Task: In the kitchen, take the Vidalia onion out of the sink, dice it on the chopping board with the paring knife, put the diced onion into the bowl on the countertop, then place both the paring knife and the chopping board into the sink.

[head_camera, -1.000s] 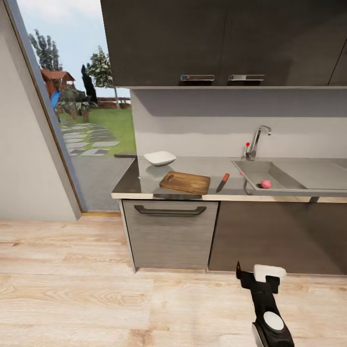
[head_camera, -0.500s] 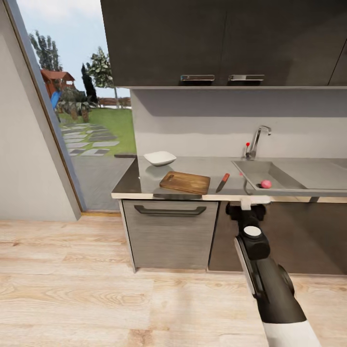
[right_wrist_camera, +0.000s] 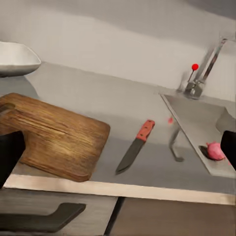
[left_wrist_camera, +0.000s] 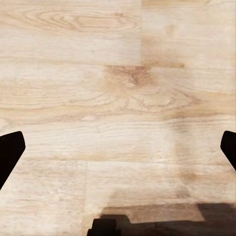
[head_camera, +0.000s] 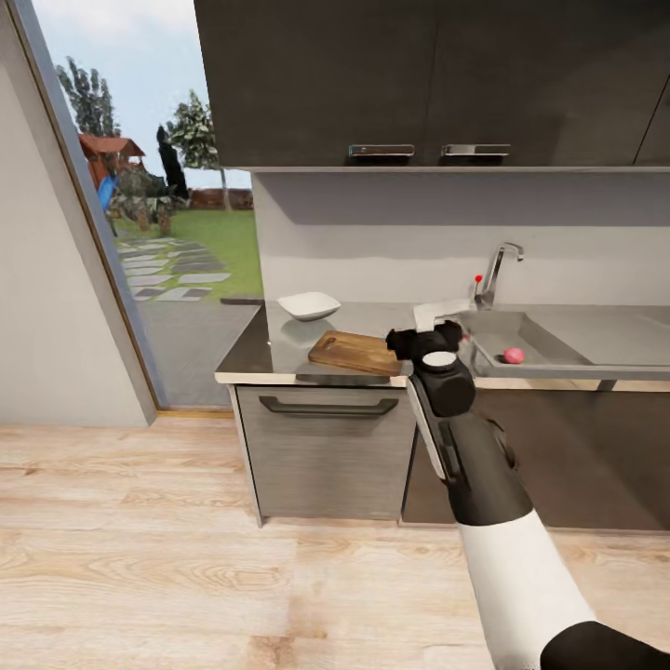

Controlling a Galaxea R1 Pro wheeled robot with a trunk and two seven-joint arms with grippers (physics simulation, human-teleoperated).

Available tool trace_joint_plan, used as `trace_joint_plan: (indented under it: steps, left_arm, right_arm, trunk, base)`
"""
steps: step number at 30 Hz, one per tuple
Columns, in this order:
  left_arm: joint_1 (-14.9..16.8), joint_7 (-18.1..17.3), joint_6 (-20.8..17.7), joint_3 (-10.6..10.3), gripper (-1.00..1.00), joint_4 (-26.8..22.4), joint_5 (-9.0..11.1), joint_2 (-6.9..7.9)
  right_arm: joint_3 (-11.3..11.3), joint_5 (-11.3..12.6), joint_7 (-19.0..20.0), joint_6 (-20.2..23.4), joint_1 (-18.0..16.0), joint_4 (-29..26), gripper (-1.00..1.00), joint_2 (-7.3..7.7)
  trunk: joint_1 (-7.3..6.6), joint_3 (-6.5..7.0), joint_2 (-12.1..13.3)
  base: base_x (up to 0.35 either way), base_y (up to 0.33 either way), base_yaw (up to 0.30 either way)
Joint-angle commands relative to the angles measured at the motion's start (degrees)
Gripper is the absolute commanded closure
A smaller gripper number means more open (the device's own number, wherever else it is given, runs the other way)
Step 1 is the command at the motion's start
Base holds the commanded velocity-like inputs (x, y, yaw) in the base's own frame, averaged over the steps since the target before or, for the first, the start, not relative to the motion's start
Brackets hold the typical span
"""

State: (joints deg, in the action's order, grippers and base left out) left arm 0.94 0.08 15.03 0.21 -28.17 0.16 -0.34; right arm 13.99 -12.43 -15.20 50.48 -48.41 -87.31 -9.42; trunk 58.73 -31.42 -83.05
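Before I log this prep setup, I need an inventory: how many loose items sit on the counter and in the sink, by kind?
Bowl: 1
Chopping board: 1
Knife: 1
Onion, in the sink: 1
Total: 4
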Motion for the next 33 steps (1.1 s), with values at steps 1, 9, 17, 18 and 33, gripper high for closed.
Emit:
trace_joint_plan:
  steps: [1, 9, 17, 18, 33]
  left_arm:
    - [0.03, 0.01, 0.17, 0.0, -1.0, 0.03, 0.02, -0.01]
    - [0.03, 0.01, 0.17, -0.19, -1.0, 0.09, -0.02, 0.01]
    - [0.03, 0.0, 0.27, -0.12, -1.0, 4.65, -0.19, 0.13]
    - [0.03, 0.0, 0.31, -0.21, -1.0, 5.04, -0.13, 0.15]
    - [0.03, 0.08, 0.29, -0.3, -1.0, 13.75, -0.34, 0.42]
  right_arm:
    - [1.69, -0.14, 1.24, 0.81, -0.32, 0.03, -1.0, 0.16]
    - [5.32, -0.3, 27.62, 1.54, -0.73, 0.04, -1.0, 5.9]
    - [5.21, -0.4, 69.15, -7.79, -0.89, -0.09, -1.0, 20.02]
    - [4.51, -0.27, 75.3, -10.74, -0.86, -0.04, -1.0, 21.67]
    - [-4.53, 0.04, 91.38, -14.39, -0.89, -0.26, -1.0, 22.63]
  trunk:
    - [0.0, -0.06, -0.03]
    - [0.0, -0.06, -0.03]
    - [0.0, -0.06, -0.03]
    - [0.0, -0.06, -0.03]
    - [0.0, -0.06, -0.03]
  base:
    - [0.0, 0.0, 0.0]
    - [0.0, 0.0, 0.0]
    - [0.0, 0.0, 0.0]
    - [0.0, 0.0, 0.0]
    - [0.0, 0.0, 0.0]
